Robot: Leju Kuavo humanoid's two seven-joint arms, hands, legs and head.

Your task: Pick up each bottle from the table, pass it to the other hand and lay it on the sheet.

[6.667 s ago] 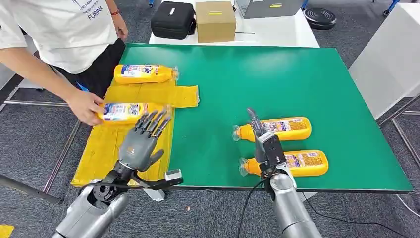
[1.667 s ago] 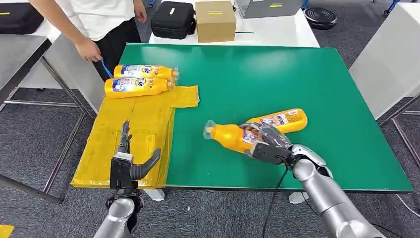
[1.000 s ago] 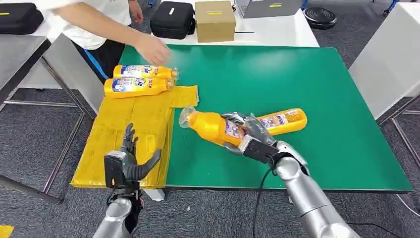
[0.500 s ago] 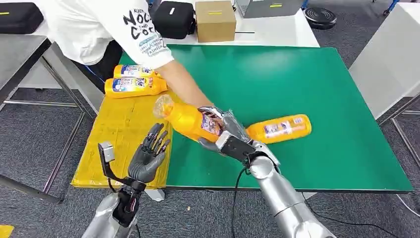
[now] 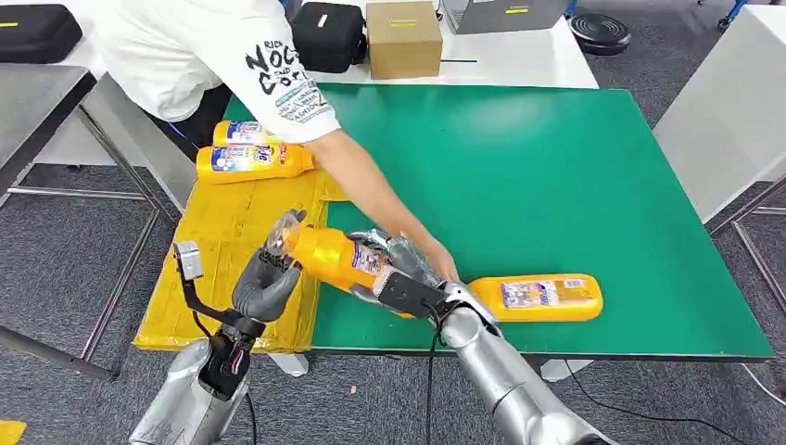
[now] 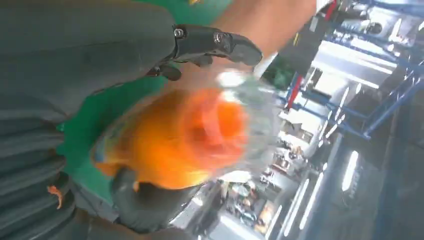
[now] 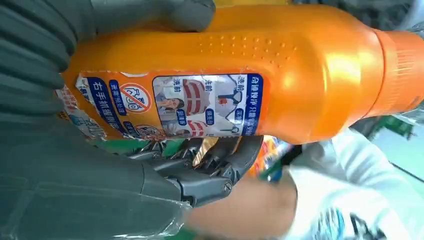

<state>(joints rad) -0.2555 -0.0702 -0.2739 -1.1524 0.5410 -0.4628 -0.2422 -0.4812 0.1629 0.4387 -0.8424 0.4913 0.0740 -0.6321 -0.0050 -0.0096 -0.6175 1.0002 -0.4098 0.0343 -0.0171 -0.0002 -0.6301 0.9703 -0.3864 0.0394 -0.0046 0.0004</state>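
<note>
The right hand (image 5: 394, 269) grips an orange plastic bottle with a blue-and-white label (image 5: 335, 257) around its body, holding it above the green table top (image 5: 519, 158) close to the table's left edge, the clear cap end pointing towards the yellow sheet (image 5: 222, 241). The left hand (image 5: 266, 278) meets that cap end with its fingers open, not yet gripping it. A second orange plastic bottle (image 5: 538, 297) lies on its side near the table's front edge. Two more orange bottles (image 5: 250, 159) lie side by side at the sheet's far end. A person's arm in a white sleeve (image 5: 371, 190) reaches across the table's left part to the right hand.
</note>
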